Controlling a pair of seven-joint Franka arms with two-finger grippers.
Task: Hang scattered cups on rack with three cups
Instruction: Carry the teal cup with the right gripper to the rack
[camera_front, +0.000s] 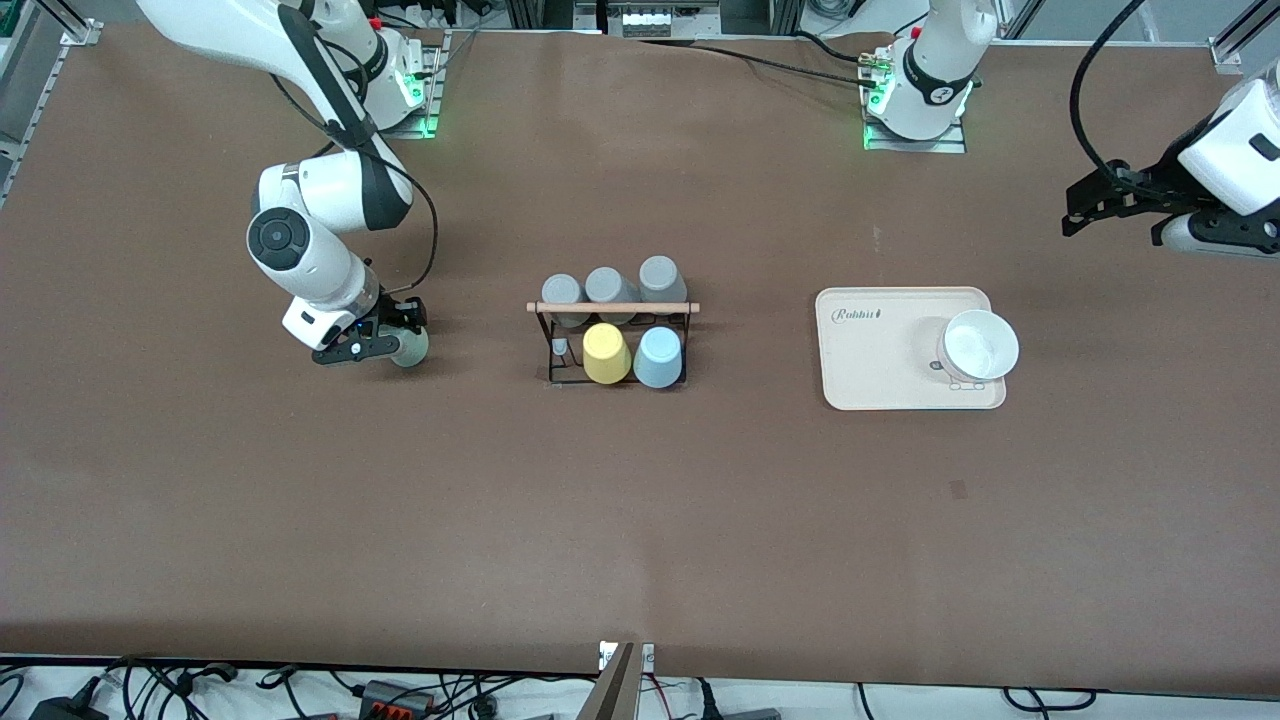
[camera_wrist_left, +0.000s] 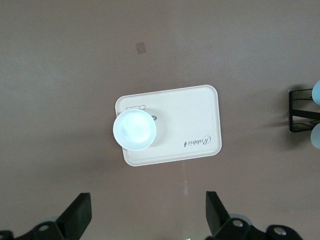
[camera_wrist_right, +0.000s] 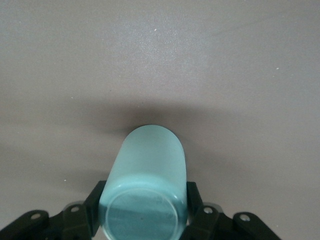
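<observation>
Right gripper (camera_front: 392, 340): we find it low at the table toward the right arm's end, fingers closed on the sides of the mint-green cup (camera_front: 409, 347); the right wrist view shows both fingers (camera_wrist_right: 93, 205) pressed to the cup's wall near its base, a hold we judge suited to lifting it.
Mint-green cup: it sits well apart from the rack (camera_front: 612, 340), so we judge it needs carrying over.
Rack: it holds three grey cups (camera_front: 607, 288) along the row farther from the front camera; the yellow cup (camera_front: 606, 353) and light blue cup (camera_front: 658, 357) occupy the nearer row, where one peg (camera_front: 560, 347) stands free.
Left gripper (camera_wrist_left: 147, 217): we see it waiting with fingers wide, empty, high over the table near the beige tray (camera_front: 880, 350) with its white bowl (camera_front: 978, 345).
</observation>
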